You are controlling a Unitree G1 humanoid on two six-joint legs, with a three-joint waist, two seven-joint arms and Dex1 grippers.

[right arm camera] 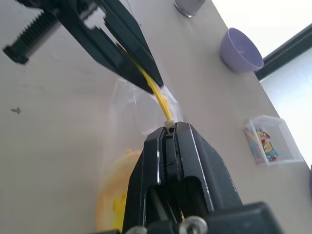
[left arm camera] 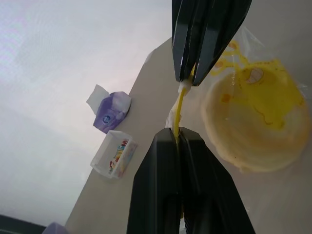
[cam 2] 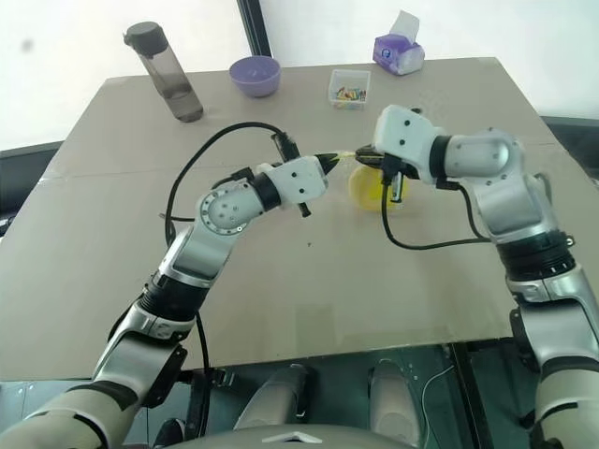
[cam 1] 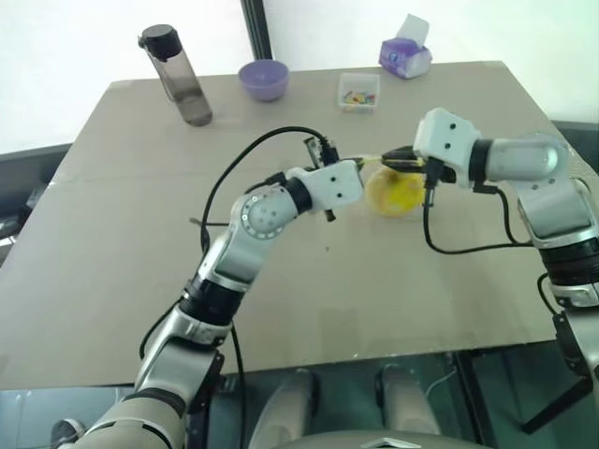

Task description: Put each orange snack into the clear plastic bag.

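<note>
Both pincers — left (left arm camera: 181, 130) and right (right arm camera: 169, 127) — clench the bag's (left arm camera: 234, 58) yellow seal strip; the snack (left arm camera: 253, 131) hangs inside, below them. A slipping grip could drop it onto the worktop (cam 1: 140, 243).

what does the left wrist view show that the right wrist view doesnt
Left wrist view: the tissue pack and the whole snack through the bag. Right wrist view: the purple bowl and the bottle's base. Both: the left gripper and right gripper shut on the bag's yellow seal strip, the clear box, the table.
</note>
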